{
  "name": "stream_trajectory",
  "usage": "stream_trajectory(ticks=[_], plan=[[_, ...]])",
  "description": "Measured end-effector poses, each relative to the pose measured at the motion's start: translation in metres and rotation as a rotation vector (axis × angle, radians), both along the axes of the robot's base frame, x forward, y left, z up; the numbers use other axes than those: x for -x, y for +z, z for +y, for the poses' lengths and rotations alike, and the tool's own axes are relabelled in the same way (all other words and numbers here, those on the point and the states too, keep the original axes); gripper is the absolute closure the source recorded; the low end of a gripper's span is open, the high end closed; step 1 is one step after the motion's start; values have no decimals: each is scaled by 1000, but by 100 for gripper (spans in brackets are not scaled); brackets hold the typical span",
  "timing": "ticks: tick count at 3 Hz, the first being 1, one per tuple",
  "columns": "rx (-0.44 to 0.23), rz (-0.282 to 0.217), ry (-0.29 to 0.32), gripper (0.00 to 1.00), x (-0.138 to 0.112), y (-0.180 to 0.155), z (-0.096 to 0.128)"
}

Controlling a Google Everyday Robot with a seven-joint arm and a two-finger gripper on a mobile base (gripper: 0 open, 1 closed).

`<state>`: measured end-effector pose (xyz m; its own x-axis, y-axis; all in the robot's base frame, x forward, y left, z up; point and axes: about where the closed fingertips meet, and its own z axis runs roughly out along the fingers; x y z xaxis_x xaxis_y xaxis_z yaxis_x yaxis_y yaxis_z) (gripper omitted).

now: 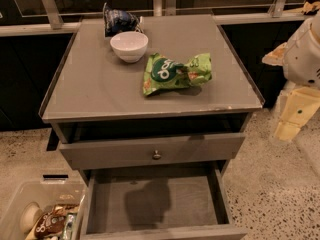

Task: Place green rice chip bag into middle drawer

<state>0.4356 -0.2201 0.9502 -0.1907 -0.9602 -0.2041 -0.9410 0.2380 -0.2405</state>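
Observation:
The green rice chip bag (176,72) lies crumpled on the grey cabinet top (100,89), right of centre, in front of and to the right of a white bowl (129,45). The middle drawer (150,204) is pulled out at the bottom of the view, its flat grey floor bare. My gripper (295,115) hangs at the right edge of the view, beside the cabinet's right side and above the top's level. It is well away from the bag and holds nothing that I can see.
A dark blue snack bag (118,20) stands behind the bowl. The drawer front with a round knob (156,154) sits above the open drawer, slightly out. A clear bin (45,219) with snacks stands on the speckled floor at lower left. A railing runs behind the cabinet.

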Motion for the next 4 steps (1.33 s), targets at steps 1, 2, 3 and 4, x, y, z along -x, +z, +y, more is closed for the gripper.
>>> stream_trajectory(ticks=[1, 2, 3, 4], plan=[[-73, -16, 34, 0, -18, -33, -11], [-170, -81, 34, 0, -62, -55, -16], [-227, -199, 0, 0, -99, -46, -20], [-285, -284, -55, 0, -119, -28, -34]])
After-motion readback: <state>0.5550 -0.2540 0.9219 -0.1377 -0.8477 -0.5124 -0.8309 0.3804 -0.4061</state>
